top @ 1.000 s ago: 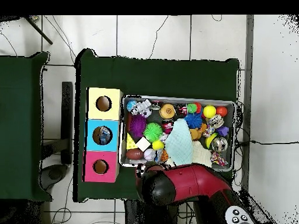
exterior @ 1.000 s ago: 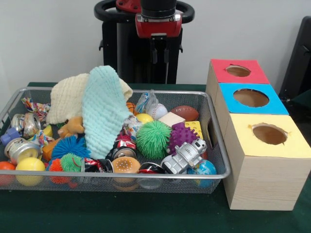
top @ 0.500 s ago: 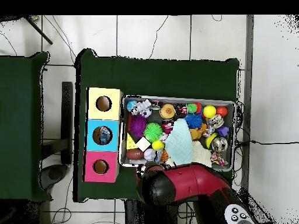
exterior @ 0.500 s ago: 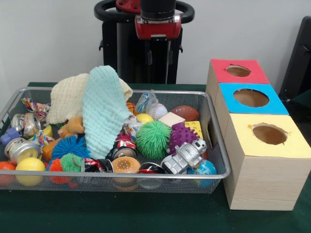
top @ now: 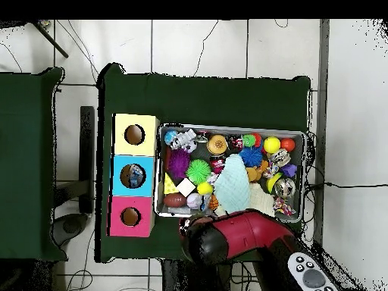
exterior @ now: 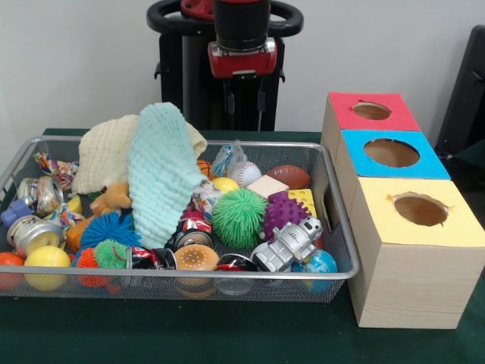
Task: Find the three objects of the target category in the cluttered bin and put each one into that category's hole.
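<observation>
Gripper (exterior: 243, 97) hangs at upper centre of the front view, above and behind the far rim of the wire mesh bin (exterior: 342, 227). Two dark fingers (exterior: 228, 95) stand apart with an open gap between them; nothing is held. In the overhead view the red arm body covers the gripper.

Bin contents, front view:
- mint-green towel (exterior: 161, 174) draped over a cream towel (exterior: 106, 152), upper left of the bin
- green spiky ball (exterior: 239, 217) at centre, touching a purple spiky ball (exterior: 283, 212) to its right
- silver toy robot (exterior: 287, 244) at lower right, beside a small globe ball (exterior: 319, 263)
- toy football (exterior: 288, 177) and baseball (exterior: 246, 174) near the far rim
- crushed cans (exterior: 34, 227) at the left edge

Box with three holes stands right of the bin: red hole (exterior: 371, 111) farthest up the frame, blue hole (exterior: 392, 152) in the middle, yellow hole (exterior: 420, 209) lowest.

Target category is not evident from these views, so the three wanted objects cannot be singled out.

Risks, as judged:
- The towels likely hide objects; a search from above could miss a target beneath them.
- Objects lie touching, so closing on one may catch or drag a neighbour.
- Spiky balls are soft and round, so they could slip or deform in the grip.
- A descent near the rim risks striking the mesh.
</observation>
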